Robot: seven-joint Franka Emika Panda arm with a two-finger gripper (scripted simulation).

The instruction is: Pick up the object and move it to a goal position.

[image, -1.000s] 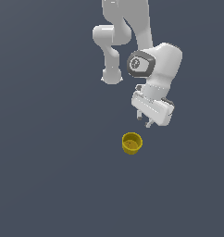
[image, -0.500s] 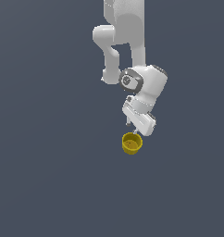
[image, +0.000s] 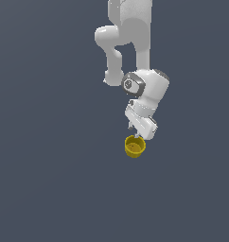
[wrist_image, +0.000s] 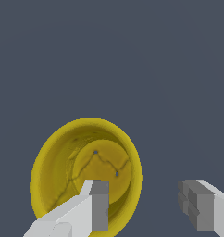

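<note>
The object, a small yellow cup [image: 135, 147], stands upright on the dark grey floor, its hollow inside facing up. My white gripper [image: 138, 133] hangs directly above it, fingertips at the rim. In the wrist view the cup [wrist_image: 81, 162] fills the lower part of the picture. The gripper [wrist_image: 148, 201] is open there: one finger [wrist_image: 97, 203] reaches over the cup's inside, and the other finger [wrist_image: 202, 203] stands outside the cup wall. Nothing is gripped.
A plain dark grey floor [image: 50, 179] lies all around the cup. The arm's white links and base [image: 128, 28] rise behind the gripper at the top of the exterior view.
The gripper has swung toward the exterior view's left and come down, from beside and above the cup to right over its rim. The cup has not moved.
</note>
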